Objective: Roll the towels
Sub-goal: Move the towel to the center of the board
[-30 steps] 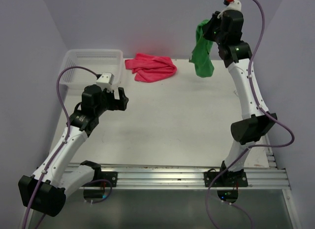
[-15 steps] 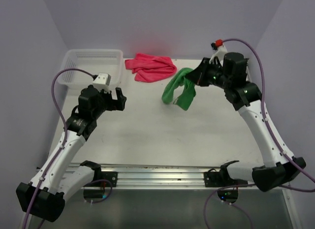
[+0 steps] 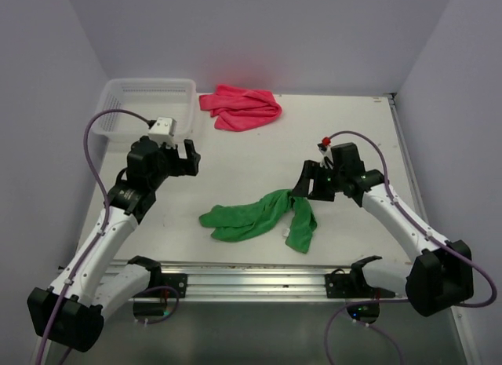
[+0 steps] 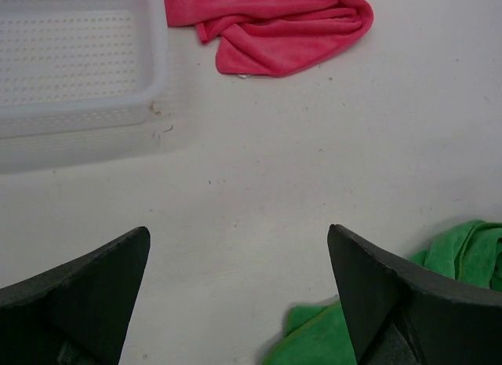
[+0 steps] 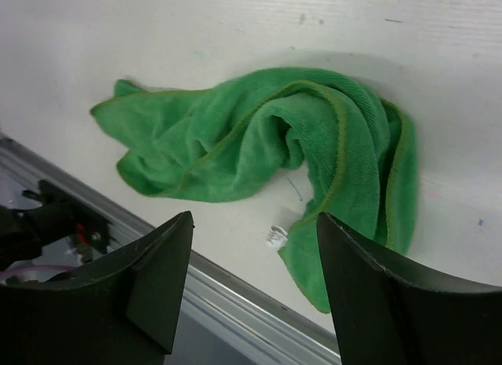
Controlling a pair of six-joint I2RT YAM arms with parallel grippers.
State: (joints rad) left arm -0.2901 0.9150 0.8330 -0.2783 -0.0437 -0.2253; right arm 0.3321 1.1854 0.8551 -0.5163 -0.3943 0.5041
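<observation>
The green towel [image 3: 259,216] lies crumpled and bent on the table's near middle, and it fills the right wrist view [image 5: 259,145]. My right gripper [image 3: 303,184] hovers at its right end, open, with nothing between the fingers [image 5: 254,217]. The pink-red towel [image 3: 241,107] lies bunched at the back centre and shows again in the left wrist view [image 4: 274,27]. My left gripper [image 3: 188,157] hangs open over bare table at the left [image 4: 238,230], apart from both towels. A corner of the green towel [image 4: 329,333] lies below its right finger.
A white mesh basket [image 3: 149,82] stands at the back left corner, its rim [image 4: 78,114] close to the pink-red towel. The metal rail [image 3: 274,275] runs along the near edge, just below the green towel [image 5: 235,302].
My right arm swung down from high at the back right, carried the green towel to the near middle of the table and let go of it. The left arm barely moved.
</observation>
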